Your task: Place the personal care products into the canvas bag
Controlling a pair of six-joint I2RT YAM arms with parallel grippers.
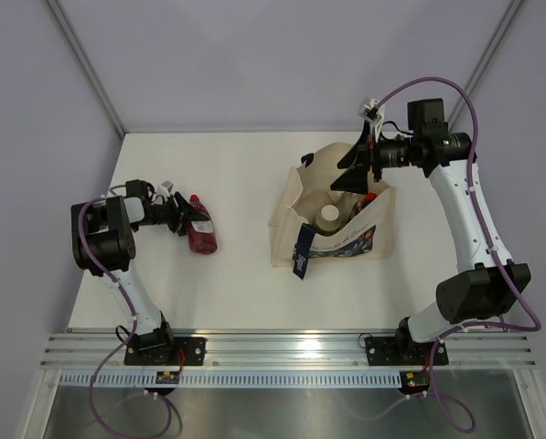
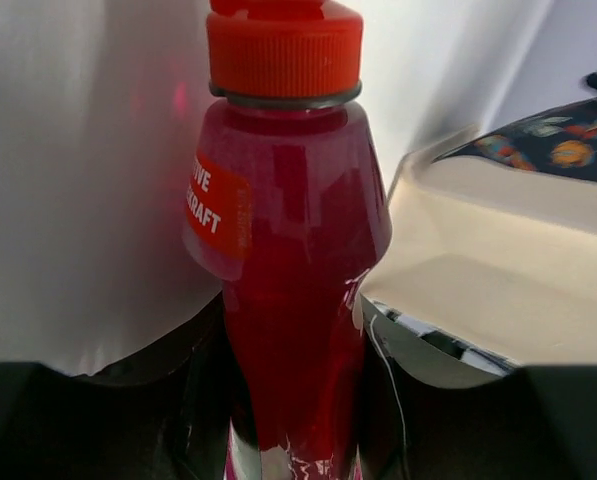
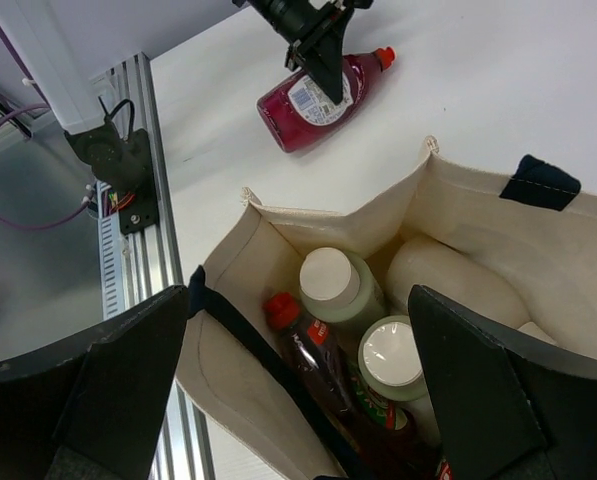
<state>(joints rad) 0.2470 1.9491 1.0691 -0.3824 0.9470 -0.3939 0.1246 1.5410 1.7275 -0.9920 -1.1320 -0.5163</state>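
My left gripper [image 1: 188,219] is closed on the red squeeze bottle [image 2: 288,280], fingers [image 2: 98,420] against both sides of its waist. The bottle lies on its side on the white table [image 1: 227,165], well to the left of the canvas bag [image 1: 332,219]. Its plastic is clear and filled with deep crimson liquid, narrowed at the waist and swelling to a round shoulder. It has a ribbed orange-red cap [image 2: 285,50] and a red label with white letters that I can read only in part.

My right gripper [image 1: 357,174] hangs spread wide over the bag's open mouth, holding nothing. The bag stands upright, cream canvas with navy handles [image 3: 543,180] and a dark floral panel [image 1: 350,240] on its near face. Inside, two pale cylinders [image 3: 328,275] with flat white caps stand side by side. A second red bottle [image 3: 313,350] leans against them, and a beige bottle [image 3: 448,280] lies toward the far wall. What lies deeper I cannot make out.

The table is plain matte white. Pale lavender-grey walls [image 1: 254,55] close it in on three sides. A slotted aluminium rail [image 1: 282,352] runs along the near edge, carrying both arm bases, with purple cables [image 1: 474,101] looping from the arms.
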